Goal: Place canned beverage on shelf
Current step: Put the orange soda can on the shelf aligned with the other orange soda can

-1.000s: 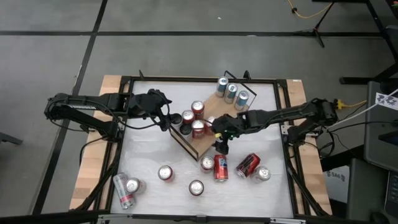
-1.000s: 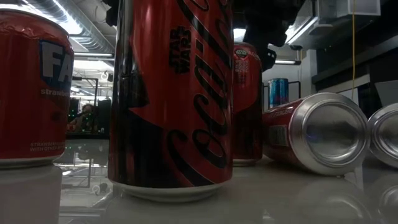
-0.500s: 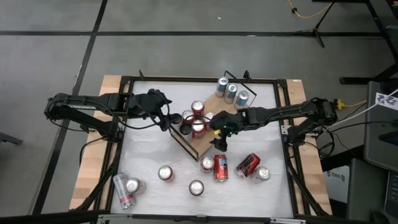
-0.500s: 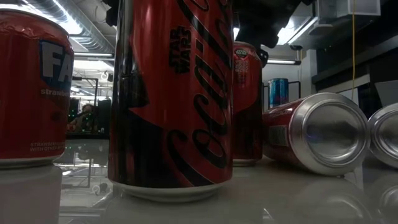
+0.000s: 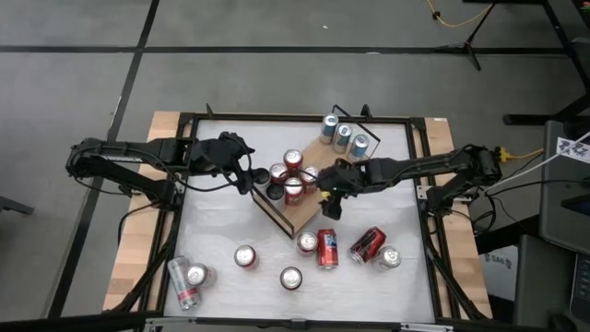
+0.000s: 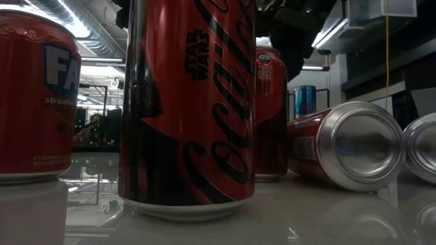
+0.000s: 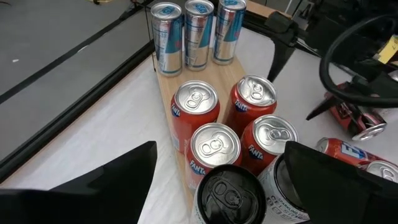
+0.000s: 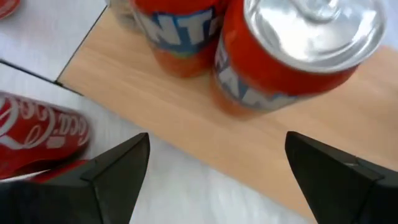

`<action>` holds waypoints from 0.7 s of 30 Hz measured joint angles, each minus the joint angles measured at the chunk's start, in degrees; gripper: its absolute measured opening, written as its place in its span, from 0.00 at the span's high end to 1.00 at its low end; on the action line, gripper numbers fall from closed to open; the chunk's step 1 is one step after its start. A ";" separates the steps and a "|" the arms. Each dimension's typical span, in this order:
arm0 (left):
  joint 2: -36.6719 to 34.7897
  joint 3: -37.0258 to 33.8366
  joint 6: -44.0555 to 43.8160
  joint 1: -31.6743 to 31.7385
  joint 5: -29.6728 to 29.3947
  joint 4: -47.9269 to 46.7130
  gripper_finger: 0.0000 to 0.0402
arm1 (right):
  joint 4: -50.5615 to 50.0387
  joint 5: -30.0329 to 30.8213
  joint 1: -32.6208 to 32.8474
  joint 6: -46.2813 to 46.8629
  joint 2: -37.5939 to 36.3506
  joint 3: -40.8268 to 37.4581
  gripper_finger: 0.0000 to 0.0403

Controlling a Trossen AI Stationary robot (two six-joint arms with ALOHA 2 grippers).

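Cans are rigid, smooth and, by my guess, weighty if full, so a squeeze across the upright wall suits best. Several stand on the shelf [image 5: 312, 189]; others wait on the table [image 5: 221, 221]. Right gripper [image 5: 330, 201] and left gripper [image 5: 251, 177] both gape empty at the shelf.

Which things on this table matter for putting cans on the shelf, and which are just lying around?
Part of the job:
- shelf, a light-wood board
- orange soda cans and slim silver-blue cans standing on it
- loose red cola cans on the tabletop
- right tool, open, empty, over the shelf's edge
- left tool, open, by the shelf's end

Just lying about:
- yellow cable on the floor
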 joint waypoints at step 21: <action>0.00 0.00 0.02 0.00 -0.02 0.00 0.14 | 5.51 -0.62 -2.49 -5.36 0.87 0.00 0.10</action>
